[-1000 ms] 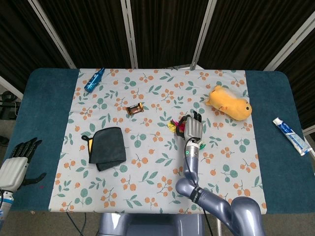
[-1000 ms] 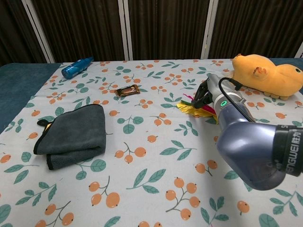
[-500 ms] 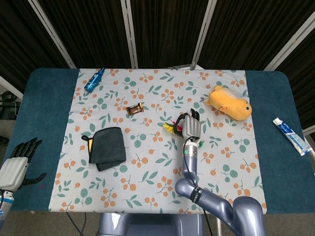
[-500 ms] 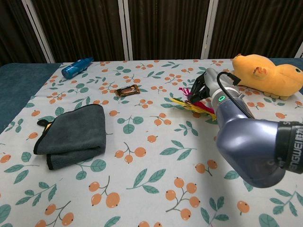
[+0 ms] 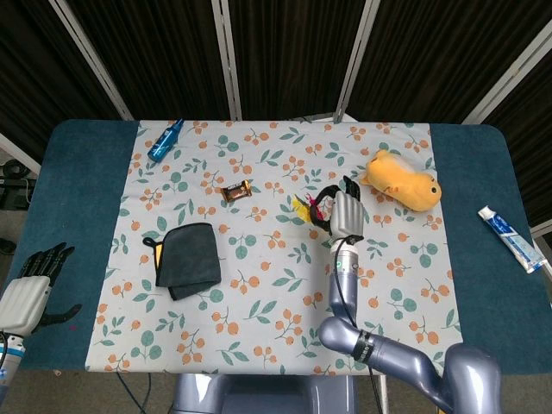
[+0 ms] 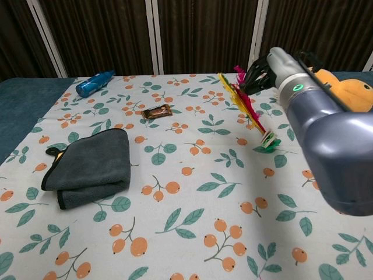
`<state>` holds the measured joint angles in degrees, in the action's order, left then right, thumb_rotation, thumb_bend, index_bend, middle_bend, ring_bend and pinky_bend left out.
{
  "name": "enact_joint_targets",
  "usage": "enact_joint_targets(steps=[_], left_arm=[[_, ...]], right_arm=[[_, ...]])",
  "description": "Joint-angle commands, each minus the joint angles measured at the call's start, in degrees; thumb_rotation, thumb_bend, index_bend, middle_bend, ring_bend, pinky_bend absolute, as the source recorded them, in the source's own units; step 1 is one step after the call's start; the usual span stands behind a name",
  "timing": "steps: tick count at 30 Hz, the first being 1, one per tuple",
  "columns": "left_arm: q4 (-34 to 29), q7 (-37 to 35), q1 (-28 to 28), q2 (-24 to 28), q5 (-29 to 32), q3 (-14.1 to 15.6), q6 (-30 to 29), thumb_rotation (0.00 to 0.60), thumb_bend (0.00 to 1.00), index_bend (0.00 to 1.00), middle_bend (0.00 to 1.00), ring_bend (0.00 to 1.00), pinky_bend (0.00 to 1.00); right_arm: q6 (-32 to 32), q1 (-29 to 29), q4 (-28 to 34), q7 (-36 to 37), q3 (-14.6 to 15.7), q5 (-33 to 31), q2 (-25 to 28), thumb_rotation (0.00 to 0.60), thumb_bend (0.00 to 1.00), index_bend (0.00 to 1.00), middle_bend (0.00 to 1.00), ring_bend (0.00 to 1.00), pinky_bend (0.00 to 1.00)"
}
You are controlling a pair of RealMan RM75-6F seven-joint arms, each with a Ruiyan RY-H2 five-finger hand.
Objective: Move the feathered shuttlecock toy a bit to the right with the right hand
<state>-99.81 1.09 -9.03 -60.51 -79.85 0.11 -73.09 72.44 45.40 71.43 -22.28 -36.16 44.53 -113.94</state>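
Tablecloth (image 5: 285, 293): white, printed with orange berries and teal-green leaves, over a dark teal table (image 5: 82, 216). Shuttlecock toy (image 6: 247, 108): yellow and magenta feathers, white and green base; folded cloth (image 6: 90, 166) dark grey. Plush toy (image 5: 401, 179) orange-yellow; bottle (image 5: 165, 141) blue; right hand (image 5: 345, 214) grey.
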Motion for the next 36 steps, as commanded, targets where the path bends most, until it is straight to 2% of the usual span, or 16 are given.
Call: enact_joint_targets(steps=[1,6,10,14,25,36], left_arm=[[-0.3,0.4,-0.1,-0.1,0.2,0.0,0.2,0.600,0.24,0.00,0.00,0.00,0.00],[-0.6,1.7,-0.3,-0.5,1.0,-0.2,0.3,0.600,0.24,0.00,0.00,0.00,0.00],[-1.2,2.4,-0.3,-0.6,1.4,-0.2,0.5,0.600,0.24,0.00,0.00,0.00,0.00],[-1.5,2.9,-0.3,-0.6,1.6,-0.1,0.4,0.600,0.24,0.00,0.00,0.00,0.00],[-1.8,3.1,0.0,-0.3,1.9,0.1,0.3,0.600,0.24,0.00,0.00,0.00,0.00],[-1.9,2.8,0.2,-0.1,2.1,0.2,0.3,0.600,0.24,0.00,0.00,0.00,0.00]], right_arm=[[4.2,-6.0,12.6,-1.1,-0.8,-1.9,6.9,0.600,0.38,0.63,0.38,0.06,0.00],[7.7,-12.8,27.7,0.1,-0.8,-4.0,13.6,0.600,0.38,0.63,0.38,0.06,0.00],[9.4,-16.5,35.5,0.9,0.6,-4.1,17.7,0.600,0.39,0.63,0.38,0.06,0.00],[10.6,-18.7,39.5,1.8,2.9,-3.2,19.7,0.600,0.39,0.63,0.39,0.06,0.00],[13.5,-22.5,42.1,5.1,9.1,-0.1,20.9,0.600,0.39,0.63,0.39,0.06,0.00],[13.1,-24.2,41.2,8.0,10.6,0.2,21.8,0.600,0.39,0.63,0.39,0.06,0.00]])
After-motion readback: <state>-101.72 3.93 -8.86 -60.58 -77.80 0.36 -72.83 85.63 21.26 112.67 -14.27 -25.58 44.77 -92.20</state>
